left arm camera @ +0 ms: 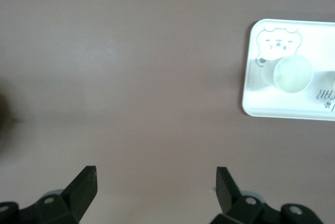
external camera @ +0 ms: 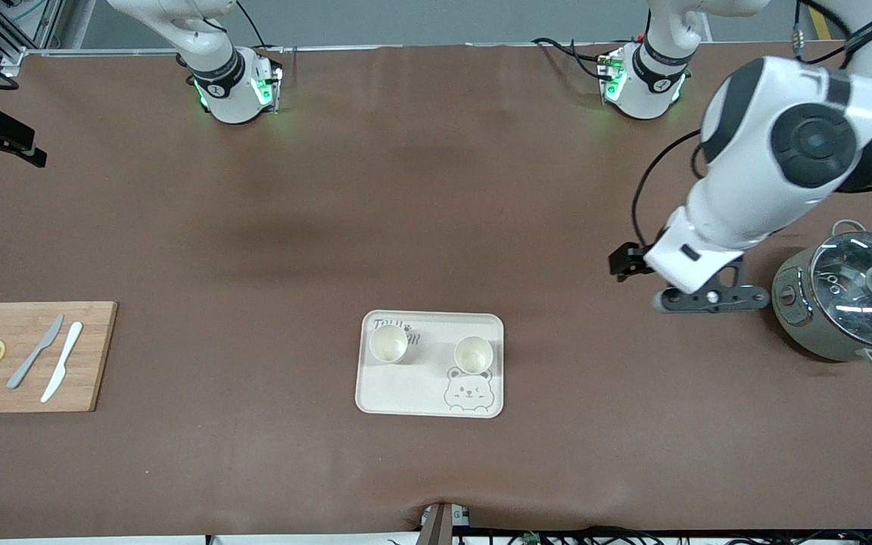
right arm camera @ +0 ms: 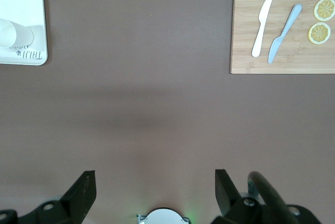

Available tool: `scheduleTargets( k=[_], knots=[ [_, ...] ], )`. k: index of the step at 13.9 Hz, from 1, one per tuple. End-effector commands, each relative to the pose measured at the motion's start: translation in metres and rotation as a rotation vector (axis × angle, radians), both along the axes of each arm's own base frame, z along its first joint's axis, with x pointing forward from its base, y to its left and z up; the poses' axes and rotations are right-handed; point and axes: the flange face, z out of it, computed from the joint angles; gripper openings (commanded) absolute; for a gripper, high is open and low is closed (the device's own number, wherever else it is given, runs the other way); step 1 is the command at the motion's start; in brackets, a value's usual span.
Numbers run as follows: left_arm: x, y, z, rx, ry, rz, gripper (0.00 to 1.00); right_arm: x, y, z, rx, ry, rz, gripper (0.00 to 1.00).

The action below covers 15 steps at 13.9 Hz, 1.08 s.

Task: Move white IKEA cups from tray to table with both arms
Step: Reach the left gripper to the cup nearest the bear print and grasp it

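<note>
Two white IKEA cups stand upright on the cream bear tray (external camera: 406, 390) at the table's middle, one (external camera: 388, 342) toward the right arm's end, one (external camera: 473, 354) just above the printed bear. My left gripper (external camera: 712, 300) is open and empty over bare table between the tray and the pot. In the left wrist view my left gripper (left arm camera: 156, 174) is over brown table, with the tray (left arm camera: 272, 110) and a cup (left arm camera: 292, 73) off to one side. My right gripper (right arm camera: 155, 178) is open and empty high over the table; its view shows a tray corner (right arm camera: 31, 4) and one cup (right arm camera: 13, 33).
A grey-green pot with a glass lid (external camera: 852, 295) stands at the left arm's end, close beside the left gripper. A wooden cutting board (external camera: 35, 356) with two lemon slices and two knives lies at the right arm's end; it also shows in the right wrist view (right arm camera: 282, 51).
</note>
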Motion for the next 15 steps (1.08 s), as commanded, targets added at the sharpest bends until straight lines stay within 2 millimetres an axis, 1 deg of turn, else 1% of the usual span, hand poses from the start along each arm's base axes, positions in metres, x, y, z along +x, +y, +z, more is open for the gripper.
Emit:
scheduleTargets(
  k=[1,3,5,6,7,8,9,11,12,13,14,15],
  knots=[
    [0.009,-0.032,-0.026,-0.014,-0.019,0.087,1.0,0.0,-0.005,-0.001,0.019,0.001,-0.007,1.0],
    [0.006,-0.066,-0.05,-0.026,-0.023,0.184,1.0,0.0,-0.005,-0.001,0.019,0.001,-0.007,1.0],
    [0.018,-0.076,-0.065,-0.075,-0.073,0.29,1.0,0.0,-0.004,-0.001,0.019,-0.001,-0.005,1.0],
    [0.019,-0.092,-0.081,-0.09,-0.086,0.322,1.0,0.001,-0.006,-0.001,0.019,-0.002,-0.008,1.0],
    [0.018,-0.11,-0.099,-0.1,-0.096,0.335,1.0,0.004,-0.014,-0.007,0.019,0.003,-0.022,1.0],
    [0.023,-0.126,-0.116,-0.118,-0.112,0.364,1.0,0.008,-0.023,-0.014,0.027,0.015,-0.036,1.0],
    [0.025,-0.138,-0.127,-0.127,-0.114,0.405,1.0,0.012,-0.031,-0.019,0.041,0.014,-0.052,1.0],
    [0.028,-0.147,-0.152,-0.13,-0.105,0.456,1.0,0.014,-0.043,-0.024,0.057,0.015,-0.072,1.0],
    [0.028,-0.154,-0.163,-0.149,-0.12,0.461,1.0,0.015,-0.042,-0.024,0.048,0.014,-0.07,1.0],
    [0.028,-0.162,-0.178,-0.161,-0.129,0.472,1.0,0.016,-0.043,-0.02,0.043,0.006,-0.07,1.0],
    [0.029,-0.167,-0.19,-0.182,-0.145,0.493,1.0,0.017,-0.044,-0.022,0.044,0.01,-0.073,1.0],
    [0.03,-0.172,-0.2,-0.205,-0.161,0.519,1.0,0.023,-0.048,-0.037,0.048,0.042,-0.078,1.0]
  ],
)
